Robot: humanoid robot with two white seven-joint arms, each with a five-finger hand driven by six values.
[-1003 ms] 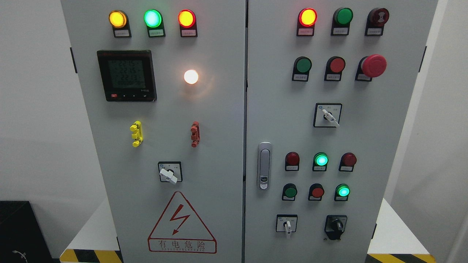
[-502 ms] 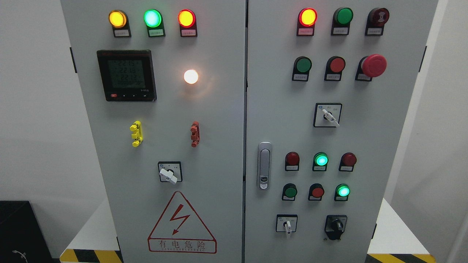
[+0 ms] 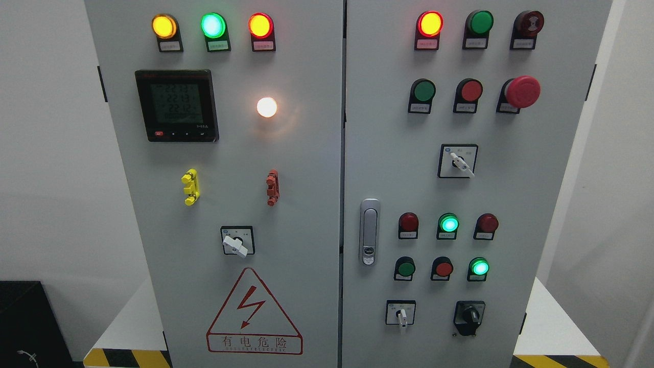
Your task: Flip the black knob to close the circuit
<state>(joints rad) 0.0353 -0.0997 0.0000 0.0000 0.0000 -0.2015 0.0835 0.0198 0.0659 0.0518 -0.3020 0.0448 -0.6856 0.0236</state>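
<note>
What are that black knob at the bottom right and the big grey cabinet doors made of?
The black knob looks like moulded plastic: dark, slightly glossy, with a raised grip bar. The cabinet doors appear to be painted sheet metal: flat, even matte grey, with a crisp seam down the middle. Neither can be confirmed by look alone.

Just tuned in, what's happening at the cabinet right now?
Nothing is being handled yet. Neither robot hand is in view. The head camera faces the grey control cabinet, with several lamps lit. The black knob at the lower right of the right door is untouched, beside a white selector switch.
</note>
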